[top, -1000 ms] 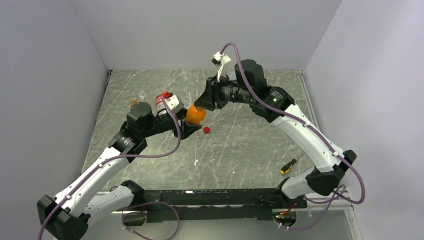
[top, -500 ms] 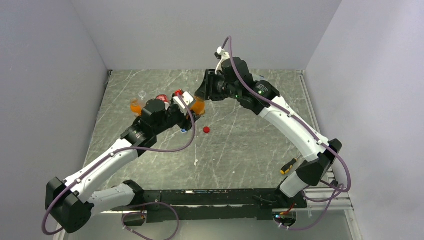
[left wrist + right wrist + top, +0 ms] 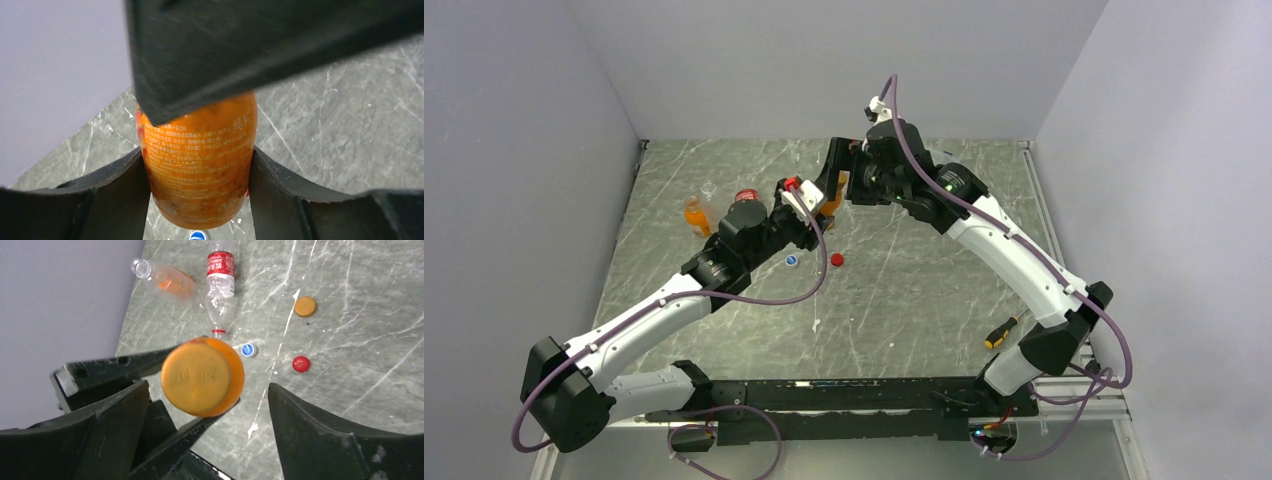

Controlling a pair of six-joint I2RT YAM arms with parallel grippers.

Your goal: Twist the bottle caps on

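Looking down your right wrist camera, you see the right gripper (image 3: 208,386) spread wide, one finger (image 3: 107,427) on each side of an orange cap (image 3: 196,376) and neither touching it. That cap sits on top of the orange bottle (image 3: 200,135); you cannot tell how far it is threaded on. The left gripper (image 3: 198,165) is pinching that bottle by its label, with a finger pressed against each flank, near the middle back of the grey marble-look table (image 3: 904,290). In the left wrist view the right gripper's dark body hides the bottle's top. On the table beyond are three uncapped bottles, close together: a clear bottle with a red label band (image 3: 220,282) lying on its side with its neck toward the held bottle, and just beside it a bottle with orange contents (image 3: 167,281) and another clear bottle. Three caps lie loose: a blue cap (image 3: 247,350) just beside the red-banded bottle's neck, a red cap (image 3: 300,363) a little apart from it, and a second orange cap (image 3: 305,306) farther back. A yellow-and-black-handled screwdriver (image 3: 1002,331) lies well apart, near the right arm's base.
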